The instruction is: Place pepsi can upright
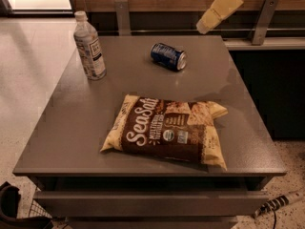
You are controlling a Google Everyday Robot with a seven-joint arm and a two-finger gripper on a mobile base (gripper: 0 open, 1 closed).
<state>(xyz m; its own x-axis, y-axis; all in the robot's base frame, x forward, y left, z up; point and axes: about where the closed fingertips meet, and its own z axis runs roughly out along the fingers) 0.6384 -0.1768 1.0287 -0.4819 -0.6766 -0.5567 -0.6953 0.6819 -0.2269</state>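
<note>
The pepsi can [168, 56] is dark blue with silver ends and lies on its side at the back middle of the grey table [66, 128]. Its silver end faces right. My gripper [209, 22] is cream-coloured and comes in from the top right. It hangs in the air above the table's back right edge, up and to the right of the can, and does not touch it. It holds nothing that I can see.
A clear plastic bottle [89, 46] with a white label stands upright at the back left. A brown and yellow chip bag [167, 130] lies flat in the front middle. A wooden wall with a metal rail [157, 31] runs behind the table.
</note>
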